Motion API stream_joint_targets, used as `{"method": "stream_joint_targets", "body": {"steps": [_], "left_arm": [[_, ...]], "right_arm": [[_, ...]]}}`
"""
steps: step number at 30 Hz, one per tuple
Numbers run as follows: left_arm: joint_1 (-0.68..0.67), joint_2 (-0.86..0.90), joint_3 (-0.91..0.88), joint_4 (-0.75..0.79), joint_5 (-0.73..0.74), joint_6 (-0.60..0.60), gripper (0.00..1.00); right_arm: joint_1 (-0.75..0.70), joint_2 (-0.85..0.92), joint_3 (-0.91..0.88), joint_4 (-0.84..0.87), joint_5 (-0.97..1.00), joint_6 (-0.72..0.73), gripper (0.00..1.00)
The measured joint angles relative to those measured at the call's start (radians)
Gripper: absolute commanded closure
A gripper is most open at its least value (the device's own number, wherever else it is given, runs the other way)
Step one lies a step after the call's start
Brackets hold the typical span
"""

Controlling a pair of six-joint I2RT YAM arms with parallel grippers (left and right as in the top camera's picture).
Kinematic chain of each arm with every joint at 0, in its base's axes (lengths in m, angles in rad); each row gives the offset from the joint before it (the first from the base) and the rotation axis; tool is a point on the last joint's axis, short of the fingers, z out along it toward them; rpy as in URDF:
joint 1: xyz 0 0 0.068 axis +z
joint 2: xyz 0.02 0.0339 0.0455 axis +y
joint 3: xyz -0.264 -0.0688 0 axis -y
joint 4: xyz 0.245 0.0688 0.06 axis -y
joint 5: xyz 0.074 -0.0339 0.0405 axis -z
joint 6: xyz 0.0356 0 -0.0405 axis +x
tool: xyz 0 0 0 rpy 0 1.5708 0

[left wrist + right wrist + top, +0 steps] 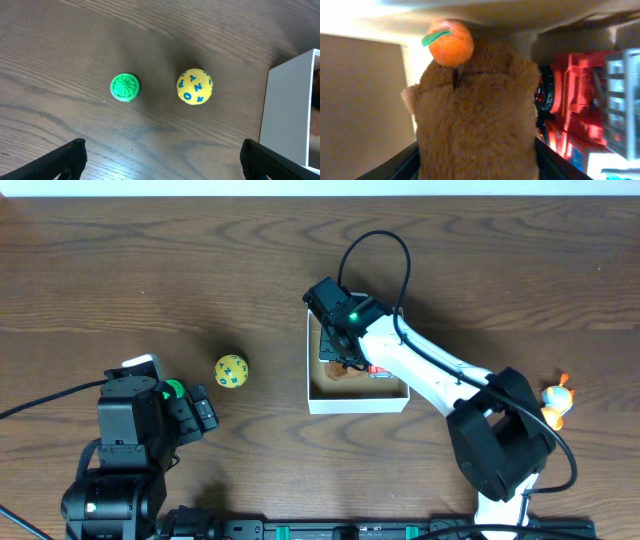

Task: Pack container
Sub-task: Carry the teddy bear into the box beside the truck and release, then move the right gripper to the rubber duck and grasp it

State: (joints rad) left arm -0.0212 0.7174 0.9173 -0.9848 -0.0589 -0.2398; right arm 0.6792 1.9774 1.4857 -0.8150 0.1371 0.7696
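The container (358,402) is a white low-walled box with a tan inside, at the table's middle; its wall also shows in the left wrist view (287,105). My right gripper (345,358) reaches down into it, opening around a brown plush toy (475,110) with an orange ball on its head; the jaws (477,160) are at both its sides. A red toy vehicle (575,100) lies in the box beside the plush. My left gripper (200,412) is open and empty (162,160), near a green round toy (124,87) and a yellow ball with blue letters (194,86).
The green toy (174,390) and the yellow ball (231,371) lie on the wood table left of the box. A small orange-and-white toy (556,402) sits at the far right, beside the right arm's base.
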Motion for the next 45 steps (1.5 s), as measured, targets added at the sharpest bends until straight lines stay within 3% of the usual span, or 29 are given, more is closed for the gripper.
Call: {"method": "stream_joint_targets", "body": {"steps": [14, 17, 19, 25, 31, 41, 44, 45], "left_arm": [[0.0, 0.0, 0.0, -0.001, 0.0, 0.0, 0.02], [0.0, 0.0, 0.0, -0.001, 0.0, 0.0, 0.02], [0.0, 0.0, 0.0, -0.002, 0.0, 0.0, 0.02], [0.0, 0.001, 0.0, -0.002, 0.0, 0.0, 0.02], [0.0, 0.001, 0.0, -0.002, 0.0, 0.0, 0.02], [0.0, 0.001, 0.0, -0.002, 0.0, 0.0, 0.02], [0.0, 0.001, 0.001, -0.003, 0.0, 0.0, 0.02], [0.0, 0.001, 0.001, -0.003, 0.0, 0.0, 0.02]], "right_arm": [[-0.092, -0.383, 0.0, -0.047, 0.102, -0.088, 0.24], [-0.168, -0.451, 0.001, -0.151, 0.119, -0.064, 0.05], [-0.247, -0.486, 0.001, -0.238, 0.125, -0.031, 0.01], [-0.568, -0.539, 0.001, -0.392, 0.125, -0.015, 0.01], [-0.903, -0.531, -0.042, -0.377, 0.057, -0.179, 0.01], [-1.104, -0.499, -0.418, -0.141, 0.015, -0.286, 0.01], [-1.138, -0.499, -0.519, -0.038, 0.011, -0.313, 0.04], [-1.147, -0.499, -0.544, -0.014, 0.01, -0.319, 0.09]]}}
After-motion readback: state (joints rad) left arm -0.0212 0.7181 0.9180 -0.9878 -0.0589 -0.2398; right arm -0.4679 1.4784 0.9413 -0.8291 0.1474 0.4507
